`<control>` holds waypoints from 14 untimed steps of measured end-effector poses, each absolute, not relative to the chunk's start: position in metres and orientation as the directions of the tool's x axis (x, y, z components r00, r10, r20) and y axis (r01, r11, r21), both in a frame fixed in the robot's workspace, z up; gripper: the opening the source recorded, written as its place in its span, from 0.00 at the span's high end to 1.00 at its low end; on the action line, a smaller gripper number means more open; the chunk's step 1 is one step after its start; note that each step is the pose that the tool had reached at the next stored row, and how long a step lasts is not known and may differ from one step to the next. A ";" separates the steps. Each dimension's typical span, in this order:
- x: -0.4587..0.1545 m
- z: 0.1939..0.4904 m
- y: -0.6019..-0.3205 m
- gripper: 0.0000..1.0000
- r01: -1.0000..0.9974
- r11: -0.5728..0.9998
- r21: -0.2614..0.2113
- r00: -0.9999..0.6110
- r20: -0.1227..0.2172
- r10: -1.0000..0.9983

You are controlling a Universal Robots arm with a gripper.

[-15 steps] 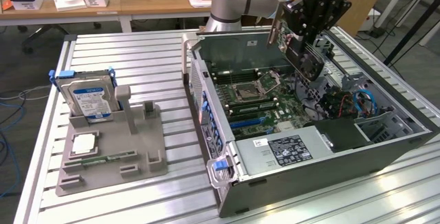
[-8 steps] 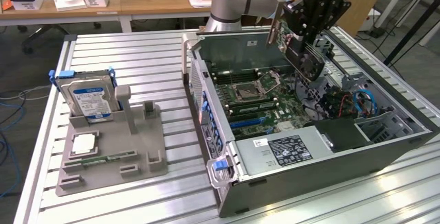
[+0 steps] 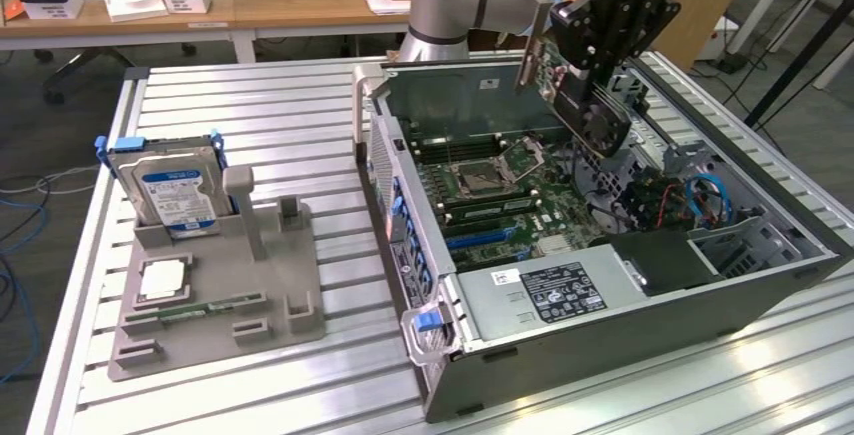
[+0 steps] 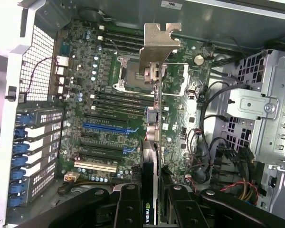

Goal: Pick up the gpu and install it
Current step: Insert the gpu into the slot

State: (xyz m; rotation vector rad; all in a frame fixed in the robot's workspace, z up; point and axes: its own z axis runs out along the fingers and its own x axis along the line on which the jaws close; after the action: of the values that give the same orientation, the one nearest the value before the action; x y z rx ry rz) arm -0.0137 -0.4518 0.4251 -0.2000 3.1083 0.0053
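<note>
My gripper (image 3: 591, 75) hangs over the open computer case (image 3: 441, 345), shut on the gpu (image 3: 601, 120). The gpu is a dark card with a fan and a silver bracket (image 3: 533, 50), held tilted above the motherboard (image 3: 487, 190). In the wrist view the gpu (image 4: 155, 123) appears edge-on between my black fingers (image 4: 128, 209), with its bracket (image 4: 159, 42) at the far end. It hovers apart from the board, over the area beside the processor socket (image 4: 130, 73). A blue expansion slot (image 4: 104, 128) lies free on the board to one side of the card.
On the exterior view's left, a grey fixture (image 3: 220, 295) holds an upright silver hard drive (image 3: 171, 190), a flat chip (image 3: 162, 278) and a narrow green memory stick (image 3: 200, 308). Inside the case are a drive cage (image 4: 263, 118), cables (image 3: 701, 200) and a power supply (image 3: 561, 290).
</note>
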 end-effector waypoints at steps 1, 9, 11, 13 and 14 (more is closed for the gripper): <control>-0.014 0.425 -0.452 0.74 -0.131 0.991 0.002 -0.991 -0.027 -0.130; -0.014 0.425 -0.452 0.74 -0.151 0.989 0.002 -0.988 -0.027 -0.151; -0.014 0.425 -0.452 0.74 -0.157 0.988 0.002 -0.987 -0.027 -0.156; -0.014 0.425 -0.452 0.74 -0.162 0.987 0.002 -0.986 -0.027 -0.162; -0.014 0.425 -0.452 0.74 -0.165 0.986 0.002 -0.986 -0.027 -0.165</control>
State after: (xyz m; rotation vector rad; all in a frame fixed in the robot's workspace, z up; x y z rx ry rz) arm -0.0136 -0.4518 0.4252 -0.2575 3.1041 0.0060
